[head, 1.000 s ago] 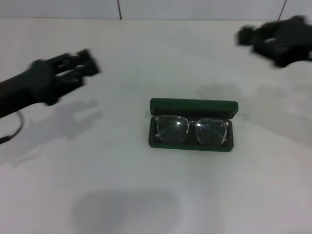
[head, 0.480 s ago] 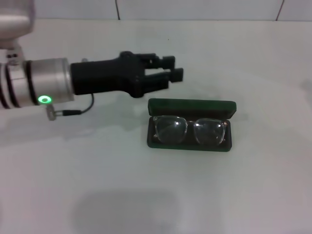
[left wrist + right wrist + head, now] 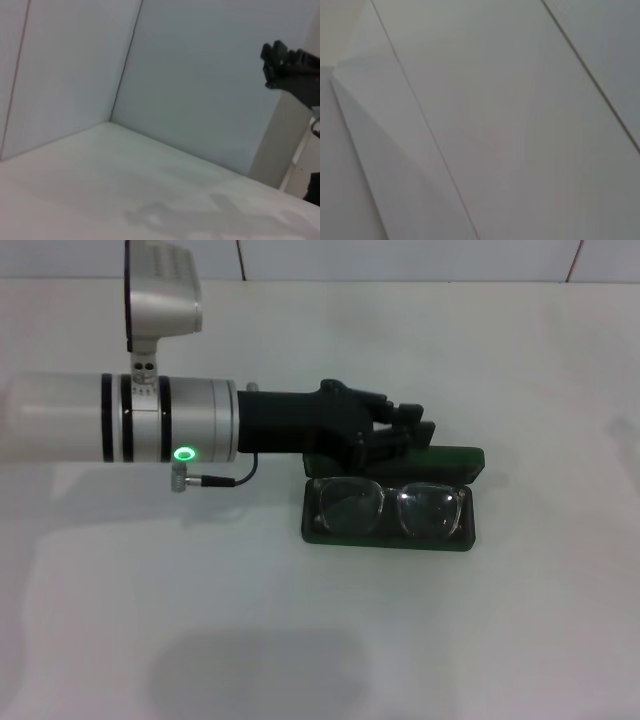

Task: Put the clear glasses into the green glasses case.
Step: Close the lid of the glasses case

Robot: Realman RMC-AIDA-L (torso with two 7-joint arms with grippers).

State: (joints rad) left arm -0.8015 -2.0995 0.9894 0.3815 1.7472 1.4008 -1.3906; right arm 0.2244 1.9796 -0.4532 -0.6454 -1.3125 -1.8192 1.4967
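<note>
The green glasses case (image 3: 330, 528) lies open at the table's middle, its lid (image 3: 462, 462) standing up along the far side. The clear glasses (image 3: 390, 508) rest inside it, lenses up, arms hidden beneath. My left gripper (image 3: 424, 422) reaches in from the left, open, just above and behind the left half of the lid; whether it touches the lid I cannot tell. A dark shape (image 3: 292, 75) high in the left wrist view looks like my right gripper, held off to the right. The head view does not show it.
The white table (image 3: 320, 640) spreads all around the case, with a tiled wall behind. My left forearm (image 3: 150, 430), silver with a green light, spans the table's left half at the height of the case's far edge.
My left arm has swung in from the far left to the case's lid. The right arm has pulled out of the head view at the upper right. Case and glasses have not moved.
</note>
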